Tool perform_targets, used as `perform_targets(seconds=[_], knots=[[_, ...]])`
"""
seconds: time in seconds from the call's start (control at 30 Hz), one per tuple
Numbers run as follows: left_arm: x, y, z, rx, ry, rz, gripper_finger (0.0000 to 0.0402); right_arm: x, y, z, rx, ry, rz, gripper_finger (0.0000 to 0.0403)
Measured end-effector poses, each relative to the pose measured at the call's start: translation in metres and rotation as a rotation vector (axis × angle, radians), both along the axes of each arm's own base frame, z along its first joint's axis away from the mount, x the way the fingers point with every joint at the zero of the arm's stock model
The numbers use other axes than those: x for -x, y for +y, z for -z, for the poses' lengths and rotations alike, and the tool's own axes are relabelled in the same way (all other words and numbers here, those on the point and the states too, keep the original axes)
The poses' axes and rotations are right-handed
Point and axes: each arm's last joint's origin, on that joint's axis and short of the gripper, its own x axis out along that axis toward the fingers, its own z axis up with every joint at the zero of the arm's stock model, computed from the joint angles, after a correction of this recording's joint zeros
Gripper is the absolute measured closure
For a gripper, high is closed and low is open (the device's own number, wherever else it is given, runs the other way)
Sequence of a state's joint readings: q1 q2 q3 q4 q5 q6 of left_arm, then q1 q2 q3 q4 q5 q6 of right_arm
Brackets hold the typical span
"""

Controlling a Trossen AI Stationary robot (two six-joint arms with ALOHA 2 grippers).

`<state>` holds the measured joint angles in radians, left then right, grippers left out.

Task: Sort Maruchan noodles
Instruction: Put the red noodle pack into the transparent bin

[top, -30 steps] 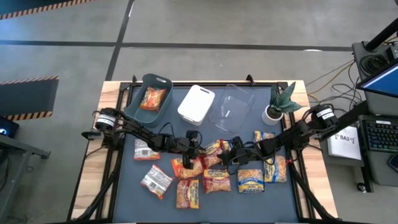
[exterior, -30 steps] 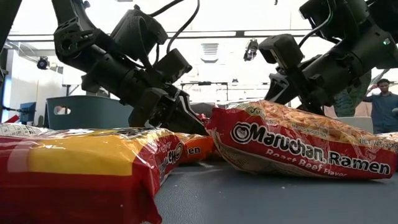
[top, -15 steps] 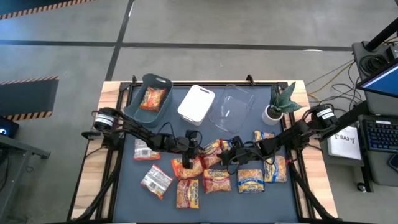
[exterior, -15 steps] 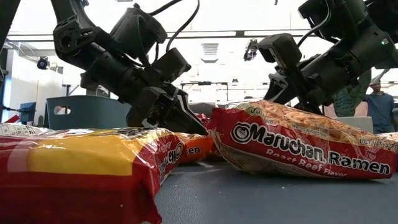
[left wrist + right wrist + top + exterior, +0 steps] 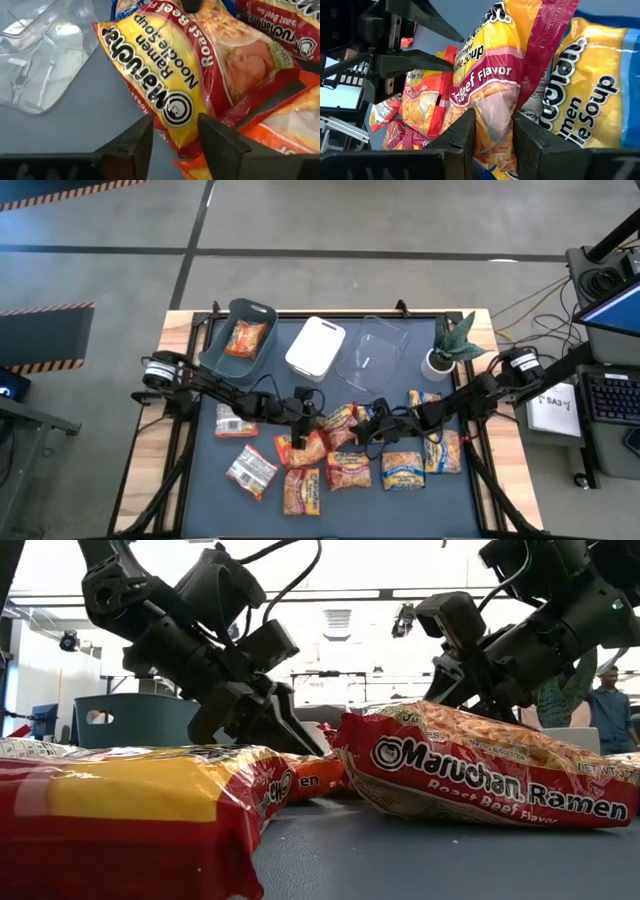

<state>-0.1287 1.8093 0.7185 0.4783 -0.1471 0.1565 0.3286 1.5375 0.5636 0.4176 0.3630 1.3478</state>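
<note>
Your left gripper [image 5: 303, 423] sits at mid-tabletop [image 5: 205, 465], fingers [image 5: 220, 145] parted around the end of a roast beef packet [image 5: 165, 80], not clamped. These Maruchan noodles [image 5: 345, 450] lie scattered there: light, crinkly, slippery wrap, brittle inside, so pinch a sealed edge. Your right gripper [image 5: 492, 135] has its fingers closed on a roast beef packet's end [image 5: 492, 107]. Grey-green bin [image 5: 238, 338] holds one orange packet; white bin [image 5: 316, 346] shows no contents from above, clear bin [image 5: 372, 352] looks empty.

Grey concrete floor [image 5: 330, 220], striped tape [image 5: 45, 308]
</note>
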Motion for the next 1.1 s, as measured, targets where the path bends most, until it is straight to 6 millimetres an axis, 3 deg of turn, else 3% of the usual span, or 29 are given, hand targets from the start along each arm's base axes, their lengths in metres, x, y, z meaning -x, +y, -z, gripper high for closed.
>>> perform_targets(seconds=[0.37, 0.77, 1.1], knots=[[0.013, 0.002, -0.04, -0.055, -0.073, 0.039, 0.0223, -0.001, 0.0, -0.01, 0.047, -0.026, -0.032, 0.0319], [0.051, 0.008, -0.097, -0.106, -0.262, 0.036, 0.0223, -0.01, 0.003, -0.021, 0.131, -0.016, -0.086, 0.0329], [0.085, 0.015, -0.144, -0.21, -0.415, -0.016, 0.0223, -0.023, 0.005, -0.048, 0.242, -0.087, -0.154, 0.033]])
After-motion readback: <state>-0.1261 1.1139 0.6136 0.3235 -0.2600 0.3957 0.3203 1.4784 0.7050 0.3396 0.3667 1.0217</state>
